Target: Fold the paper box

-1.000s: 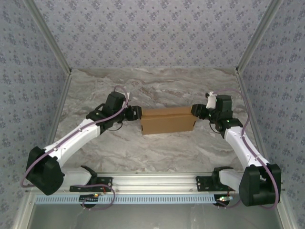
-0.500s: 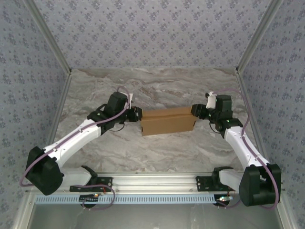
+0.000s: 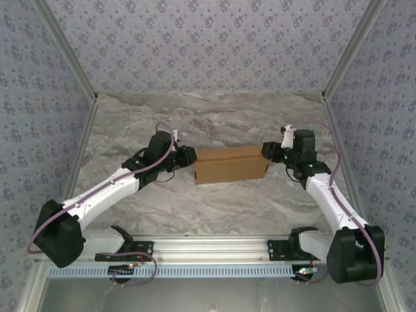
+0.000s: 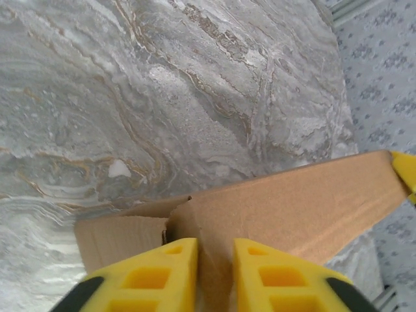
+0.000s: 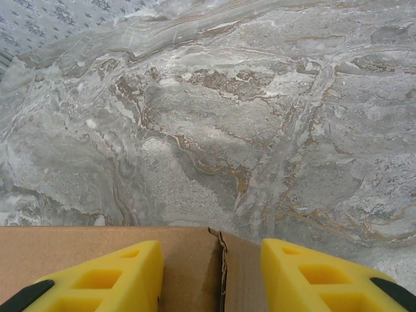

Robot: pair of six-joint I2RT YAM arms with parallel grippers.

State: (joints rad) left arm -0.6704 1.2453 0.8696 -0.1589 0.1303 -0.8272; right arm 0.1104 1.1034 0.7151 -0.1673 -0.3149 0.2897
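While it lies on the marble table (image 3: 214, 117), the paper box (image 3: 229, 166) is met at both ends.
At its left end the left gripper (image 3: 187, 156) has fingers (image 4: 188, 253) slightly apart at a cardboard fold (clear from its wrist camera); at its right end the right gripper (image 3: 266, 151) holds fingers (image 5: 153, 260) apart, astride plain brown card.

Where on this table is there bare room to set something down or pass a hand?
Free: the marble table between the paper box and the back wall, and the strip between the box and the base rail in front. Crowded: both ends of the box, where the left gripper and right gripper meet it.
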